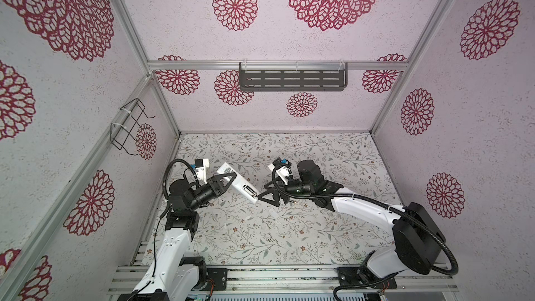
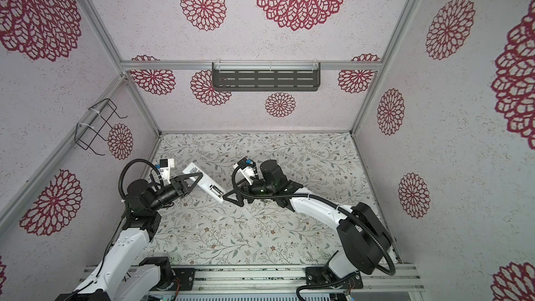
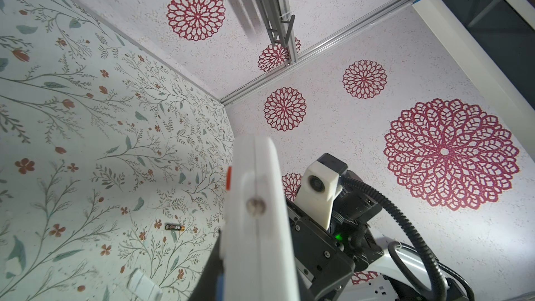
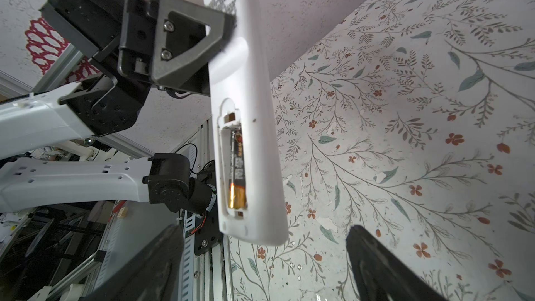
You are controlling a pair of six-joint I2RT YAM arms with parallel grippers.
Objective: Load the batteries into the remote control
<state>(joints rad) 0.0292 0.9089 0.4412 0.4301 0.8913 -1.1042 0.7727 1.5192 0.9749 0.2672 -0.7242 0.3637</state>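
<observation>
Left tool [image 1: 230,179] clamps the slim white plastic remote control [image 4: 252,97], one dark cylindrical battery [image 4: 237,169] seated; right tool [image 4: 265,256], released, should next fetch the loose battery [image 3: 174,227].

remote control [image 3: 254,227] blurred, cut off at edge, right gripper [image 4: 263,235] blurred

One remote control [image 1: 238,184]. Two batteries (a bay battery [image 4: 237,169] and a loose battery [image 3: 174,227]). Two claws: left claw [image 1: 233,180], right claw [image 1: 260,193]. One slotted dark shelf [image 1: 292,81], one wire rack [image 1: 128,128], one small white flat piece [image 3: 143,283].
</observation>
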